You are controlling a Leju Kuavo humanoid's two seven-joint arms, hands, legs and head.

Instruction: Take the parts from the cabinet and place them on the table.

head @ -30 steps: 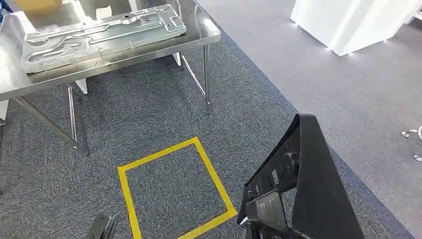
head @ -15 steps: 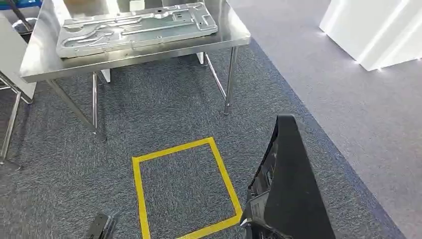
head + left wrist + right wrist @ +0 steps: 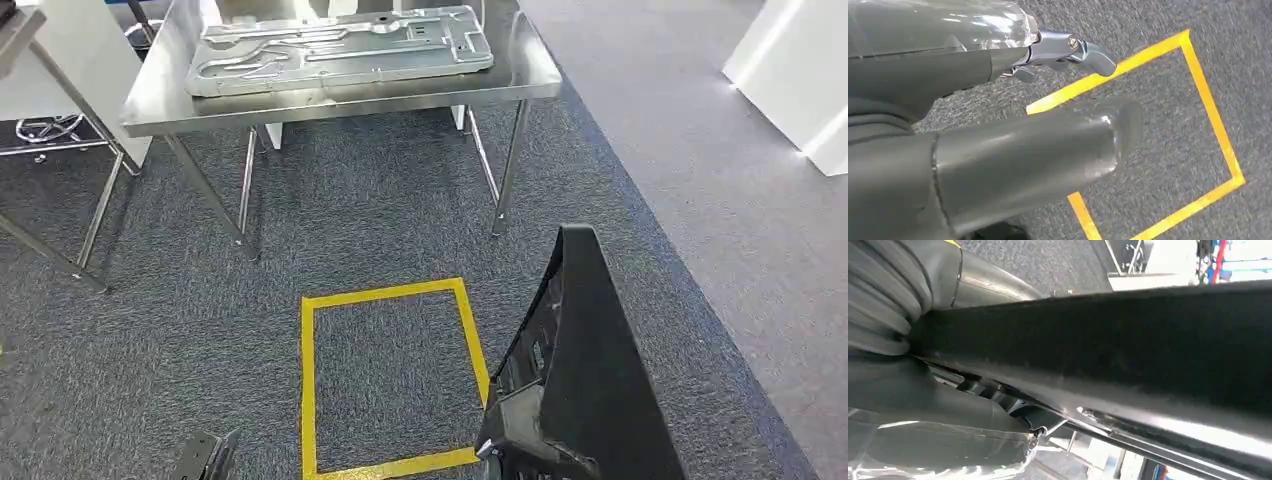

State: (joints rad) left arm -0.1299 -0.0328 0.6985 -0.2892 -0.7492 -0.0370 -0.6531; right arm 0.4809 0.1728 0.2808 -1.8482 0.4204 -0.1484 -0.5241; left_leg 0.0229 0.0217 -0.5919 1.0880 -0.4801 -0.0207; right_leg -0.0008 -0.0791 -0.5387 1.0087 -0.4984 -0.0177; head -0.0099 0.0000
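Black plastic part (image 3: pixel 590 380), long and flat, ribbed on inner side, smooth on outer face. Gripped at its lower end by right robot hand (image 3: pixel 923 365), fingers closed around it. Standing nearly upright above carpet, beside yellow tape square (image 3: pixel 390 375), long axis pointing up toward steel surface (image 3: pixel 340 100) carrying metal panel (image 3: pixel 340 50). Left robot hand (image 3: pixel 998 130) empty, fingers apart.

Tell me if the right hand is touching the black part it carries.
Touching. In the right wrist view the right hand wraps its thumb and fingers around the long black part, pressed against it with no gap.
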